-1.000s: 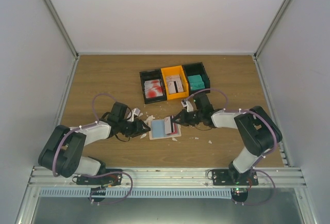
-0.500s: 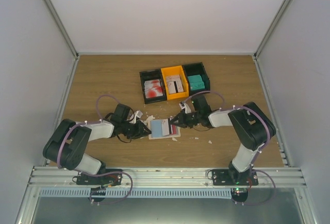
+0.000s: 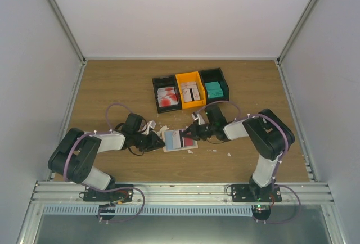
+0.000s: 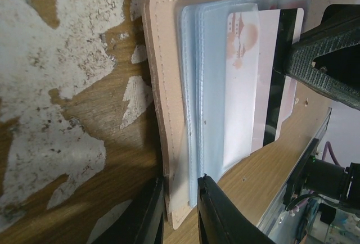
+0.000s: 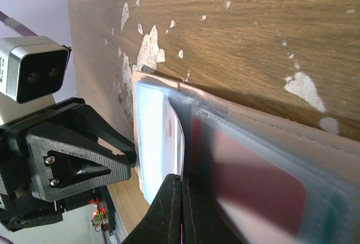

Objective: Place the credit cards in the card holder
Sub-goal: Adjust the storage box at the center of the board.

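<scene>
One card holder (image 4: 163,86) lies open on the tabletop (image 3: 112,86); left claw (image 4: 181,183) pinches its edge, right claw (image 5: 181,179) clamps one credit card (image 4: 269,75); three bins (image 3: 190,90) beyond.

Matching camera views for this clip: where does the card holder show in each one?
Top external: card holder lies open, low centre, on the wood.
Left wrist: fills the upper middle, pockets facing up.
Right wrist: lower right, running off frame.
Shared landmark: white chipped patches in the wood beside it.
</scene>
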